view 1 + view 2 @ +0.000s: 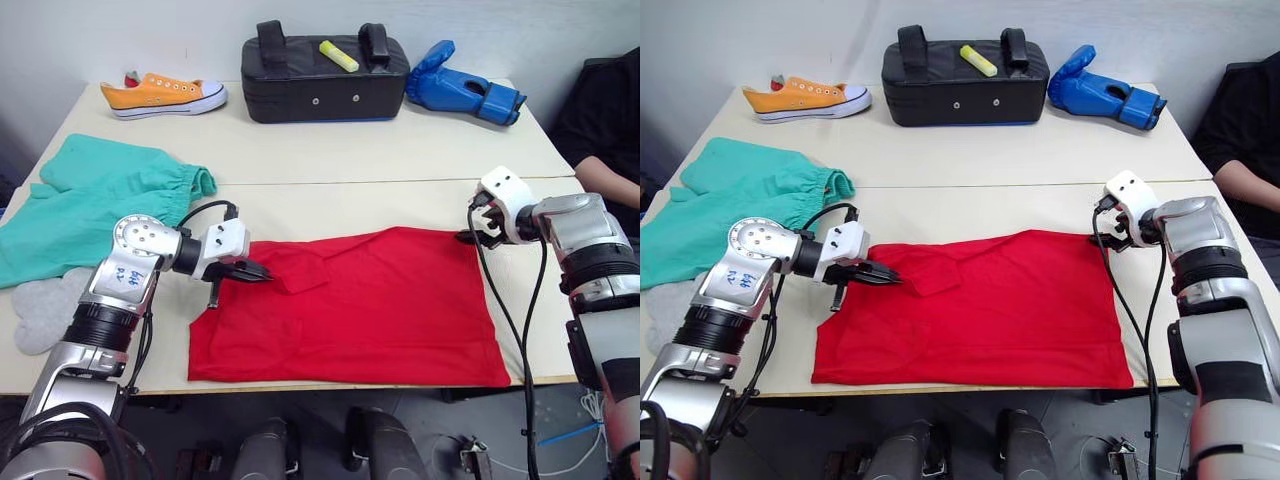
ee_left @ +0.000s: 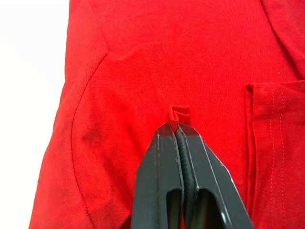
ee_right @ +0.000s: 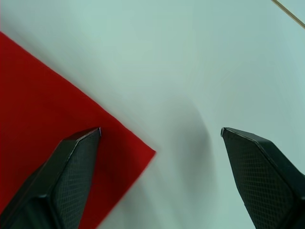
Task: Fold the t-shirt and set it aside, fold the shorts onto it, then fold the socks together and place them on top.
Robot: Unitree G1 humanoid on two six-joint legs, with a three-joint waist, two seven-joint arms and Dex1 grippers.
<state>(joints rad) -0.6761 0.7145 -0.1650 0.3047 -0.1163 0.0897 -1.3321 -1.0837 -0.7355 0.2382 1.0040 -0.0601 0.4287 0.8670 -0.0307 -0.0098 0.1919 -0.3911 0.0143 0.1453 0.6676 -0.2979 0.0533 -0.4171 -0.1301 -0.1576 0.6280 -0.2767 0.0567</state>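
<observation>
Left wrist view: left gripper pinches the t-shirt.

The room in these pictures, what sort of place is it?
Probably a robot test room, not a home: a plain pale table against a bare wall holds unrelated props, an orange canvas sneaker, a blue boxing glove and a black padded bag.

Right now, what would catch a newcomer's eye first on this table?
The red t-shirt spread at the table's near edge, with the left gripper shut on a pinch of its cloth and the right gripper open over its far right corner. Then the teal shorts on the left.
</observation>
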